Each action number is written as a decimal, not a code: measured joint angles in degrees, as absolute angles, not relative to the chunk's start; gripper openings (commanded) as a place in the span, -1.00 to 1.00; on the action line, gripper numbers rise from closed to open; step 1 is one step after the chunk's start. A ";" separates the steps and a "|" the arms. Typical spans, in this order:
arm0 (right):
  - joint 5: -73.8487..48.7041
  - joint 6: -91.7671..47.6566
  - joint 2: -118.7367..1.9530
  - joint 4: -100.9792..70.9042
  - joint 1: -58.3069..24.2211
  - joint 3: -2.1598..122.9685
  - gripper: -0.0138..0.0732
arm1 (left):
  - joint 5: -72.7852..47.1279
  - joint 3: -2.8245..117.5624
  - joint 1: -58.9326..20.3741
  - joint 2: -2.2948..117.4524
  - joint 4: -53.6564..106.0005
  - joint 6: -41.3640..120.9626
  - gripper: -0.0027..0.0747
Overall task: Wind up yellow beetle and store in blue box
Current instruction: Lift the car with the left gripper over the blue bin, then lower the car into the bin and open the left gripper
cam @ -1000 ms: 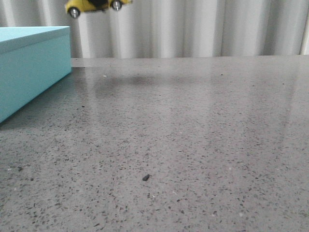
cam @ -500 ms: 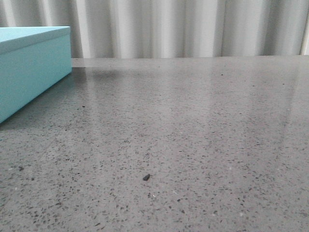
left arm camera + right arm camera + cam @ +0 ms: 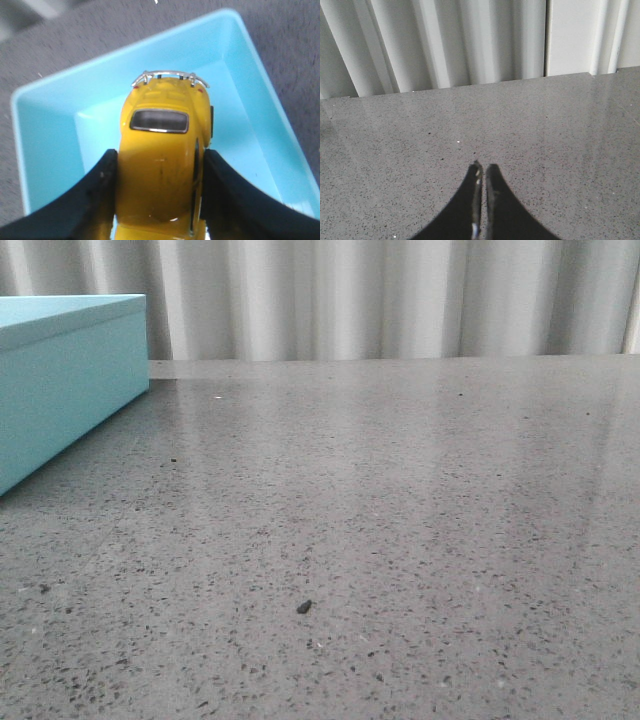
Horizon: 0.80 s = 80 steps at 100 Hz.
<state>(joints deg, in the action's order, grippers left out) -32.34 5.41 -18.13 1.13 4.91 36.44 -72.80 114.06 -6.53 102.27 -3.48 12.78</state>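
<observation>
In the left wrist view, the yellow beetle (image 3: 161, 165) is gripped at its sides by the left claw (image 3: 159, 192), filling the centre and lower frame above the open blue box (image 3: 45, 165). The car should be lowered well inside the walls before it is released. In the right wrist view, the right claw (image 3: 482, 192) is pressed together, empty, over the grey surface (image 3: 560, 150).

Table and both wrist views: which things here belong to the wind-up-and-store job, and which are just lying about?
Part of the job:
- yellow beetle, gripped by the left hand
- blue box, open, directly beneath the car

Not part of it:
- small dark speck on the grey table
- pleated curtain behind
- right hand, shut and empty
</observation>
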 measured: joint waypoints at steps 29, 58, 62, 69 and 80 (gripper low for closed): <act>-32.34 5.32 -18.13 1.13 4.91 36.44 -0.82 | -72.34 102.62 -6.53 102.27 -3.02 12.18 -0.98; -32.34 5.32 -18.13 1.13 4.91 36.44 -0.82 | -71.78 95.68 -6.53 102.27 -2.95 11.97 -0.98; -32.34 5.32 -18.13 1.13 4.91 36.44 -0.82 | -71.75 95.26 -6.53 102.27 -2.95 11.97 -0.95; -32.34 5.32 -18.13 1.13 4.91 36.44 -0.82 | -71.65 94.93 -6.53 102.27 -2.95 11.97 -0.83; -32.31 5.32 -18.13 1.13 4.91 36.44 -0.82 | -71.53 94.78 -6.53 102.27 -2.95 11.97 -0.53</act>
